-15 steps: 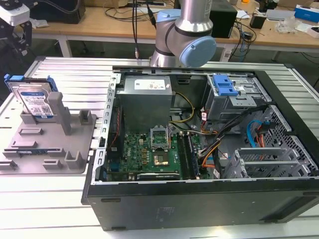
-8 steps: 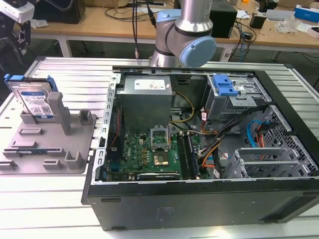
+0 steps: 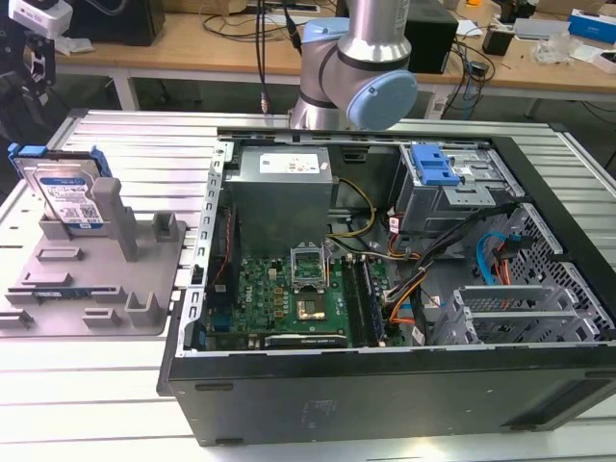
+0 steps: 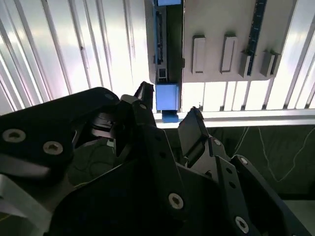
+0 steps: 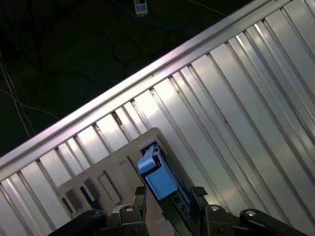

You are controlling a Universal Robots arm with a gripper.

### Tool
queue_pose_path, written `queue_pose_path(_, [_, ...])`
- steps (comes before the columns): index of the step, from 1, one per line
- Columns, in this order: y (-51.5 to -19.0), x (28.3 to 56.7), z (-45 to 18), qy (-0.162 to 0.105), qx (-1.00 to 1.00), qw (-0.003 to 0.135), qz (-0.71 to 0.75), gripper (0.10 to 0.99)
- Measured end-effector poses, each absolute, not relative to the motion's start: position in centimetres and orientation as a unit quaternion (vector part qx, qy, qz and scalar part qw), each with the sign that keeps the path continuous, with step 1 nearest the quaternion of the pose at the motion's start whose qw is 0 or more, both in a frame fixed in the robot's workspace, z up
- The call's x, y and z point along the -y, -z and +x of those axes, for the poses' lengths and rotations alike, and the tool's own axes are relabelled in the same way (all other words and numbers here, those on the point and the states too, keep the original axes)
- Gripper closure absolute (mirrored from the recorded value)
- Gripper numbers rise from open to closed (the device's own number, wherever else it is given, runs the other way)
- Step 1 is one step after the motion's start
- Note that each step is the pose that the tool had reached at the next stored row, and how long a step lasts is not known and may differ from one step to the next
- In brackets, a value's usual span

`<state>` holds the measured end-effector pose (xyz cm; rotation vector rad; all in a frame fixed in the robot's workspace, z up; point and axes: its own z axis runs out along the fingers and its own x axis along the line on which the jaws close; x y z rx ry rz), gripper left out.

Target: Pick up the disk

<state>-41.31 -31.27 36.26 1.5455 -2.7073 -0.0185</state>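
The disk (image 3: 69, 192) (silver, white-and-blue label, blue rails) stands on edge at a corner of the grey holder (image 3: 144, 274). The gripper (image 4: 170, 105) gapes wide near its blue rail.

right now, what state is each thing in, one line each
disk, standing on edge in the grey holder, not gripped
gripper, open, fingers apart, lined up over the disk's blue end in both wrist views
grey holder, lying flat, disk standing in it
computer case, lying on its side, side panel off, insides exposed
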Motion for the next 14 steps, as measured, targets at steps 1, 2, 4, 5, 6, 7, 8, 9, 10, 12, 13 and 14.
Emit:
queue_pose_path(1, [-36.25, 31.27, -41.31, 0.003, 0.864, 0.013, 0.503, 0.604])
queue_pose_path(2, [-36.26, 31.27, -41.32, 0.001, 0.859, 0.015, 0.511, 0.604])
queue_pose_path(4, [-36.25, 31.27, -41.31, -0.005, 0.848, 0.018, 0.53, 0.604])
queue_pose_path(5, [-36.25, 31.27, -41.32, -0.007, 0.841, 0.019, 0.541, 0.604])
queue_pose_path(6, [-36.22, 31.25, -41.32, -0.01, 0.836, 0.016, 0.549, 0.604])
queue_pose_path(7, [-36.21, 31.26, -41.31, -0.011, 0.832, 0.014, 0.555, 0.604])
queue_pose_path(8, [-36.21, 31.25, -41.31, -0.012, 0.823, 0.013, 0.567, 0.604])
queue_pose_path(9, [-36.2, 31.25, -41.31, -0.012, 0.818, 0.012, 0.574, 0.604])
queue_pose_path(10, [-36.2, 31.25, -41.31, -0.013, 0.813, 0.012, 0.582, 0.604])
queue_pose_path(12, [-36.19, 31.25, -41.31, -0.014, 0.801, 0.01, 0.598, 0.604])
queue_pose_path(13, [-36.19, 31.25, -41.31, -0.014, 0.795, 0.01, 0.606, 0.604])
queue_pose_path(14, [-36.19, 31.25, -41.31, -0.015, 0.79, 0.009, 0.613, 0.604])
